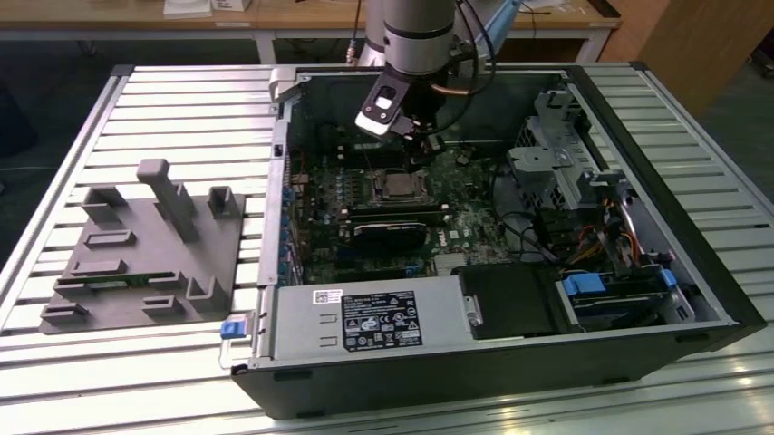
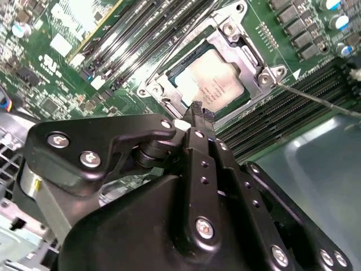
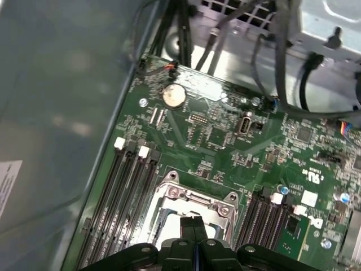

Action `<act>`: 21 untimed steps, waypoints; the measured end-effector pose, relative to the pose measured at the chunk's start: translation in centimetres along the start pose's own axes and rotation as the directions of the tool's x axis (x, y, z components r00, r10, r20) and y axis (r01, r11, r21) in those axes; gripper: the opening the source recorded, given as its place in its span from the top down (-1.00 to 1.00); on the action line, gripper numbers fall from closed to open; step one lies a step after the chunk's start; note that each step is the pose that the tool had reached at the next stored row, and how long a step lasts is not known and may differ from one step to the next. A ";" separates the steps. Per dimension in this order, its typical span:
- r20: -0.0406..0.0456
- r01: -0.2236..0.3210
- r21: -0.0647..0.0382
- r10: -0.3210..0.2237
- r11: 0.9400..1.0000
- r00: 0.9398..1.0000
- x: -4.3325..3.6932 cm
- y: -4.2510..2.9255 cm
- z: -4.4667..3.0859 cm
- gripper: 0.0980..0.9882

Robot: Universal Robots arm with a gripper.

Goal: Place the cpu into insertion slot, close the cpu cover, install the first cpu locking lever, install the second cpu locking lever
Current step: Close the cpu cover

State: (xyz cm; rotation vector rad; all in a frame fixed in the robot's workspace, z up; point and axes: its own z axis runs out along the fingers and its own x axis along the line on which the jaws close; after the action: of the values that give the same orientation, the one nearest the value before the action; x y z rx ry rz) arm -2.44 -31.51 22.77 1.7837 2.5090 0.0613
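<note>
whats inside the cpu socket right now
A flat square cpu with dull silver top lies inside, framed by the thin metal cover. Black fingers hide one edge; anything beneath it cannot be seen.

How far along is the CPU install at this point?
Done: the dull silver square cpu sits in the metal-rimmed insertion slot, with the thin metal-frame cpu cover down around it. In hand: nothing; the black gripper, shut, hovers at the socket's edge. Left: one thin wire locking lever juts free, apparently unlatched; the other I cannot make out.
</note>
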 end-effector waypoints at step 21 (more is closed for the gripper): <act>-0.007 0.300 -0.005 -0.300 0.954 0.954 0.03 -0.10 -0.01 0.98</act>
State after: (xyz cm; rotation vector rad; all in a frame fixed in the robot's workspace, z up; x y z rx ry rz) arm -2.54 -31.51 22.77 1.3811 2.7494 0.0575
